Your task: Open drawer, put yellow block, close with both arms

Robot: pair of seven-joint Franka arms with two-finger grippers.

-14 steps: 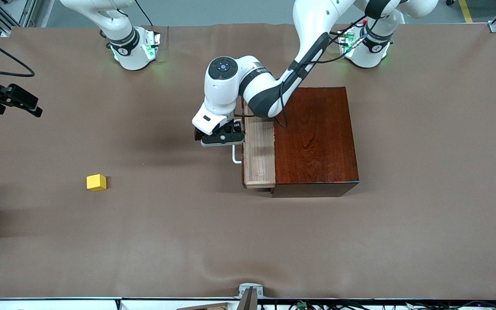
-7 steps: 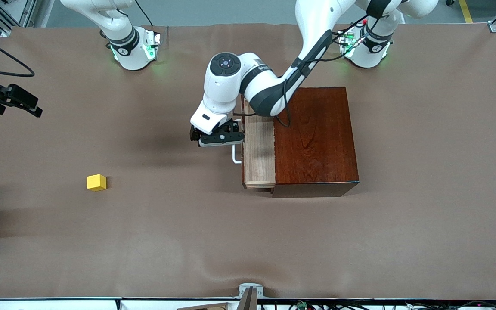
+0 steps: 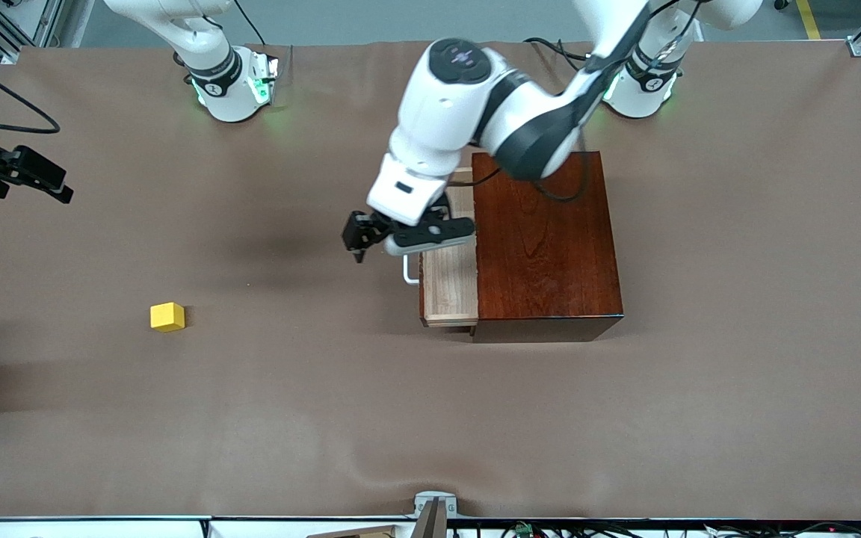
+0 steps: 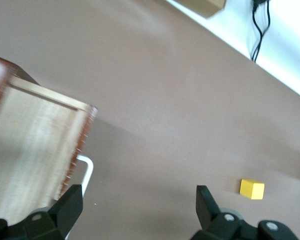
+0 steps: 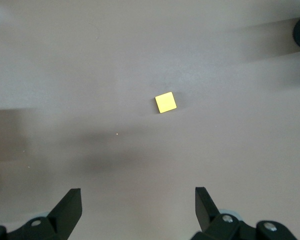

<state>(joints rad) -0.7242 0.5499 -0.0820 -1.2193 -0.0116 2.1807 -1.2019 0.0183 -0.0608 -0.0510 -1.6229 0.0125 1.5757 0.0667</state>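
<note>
drawer: pulled partway out of mahogany box, centre of front view, white handle free | yellow block: on table, lower left of frame, well apart from drawer | left gripper: raised over drawer handle, fingers spread, empty | right gripper: fingers wide apart, empty, high over table above block, left edge of front view

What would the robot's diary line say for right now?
drawer: open, empty | block: on table, untouched | left claw: open, over handle | right claw: open, above block
</note>
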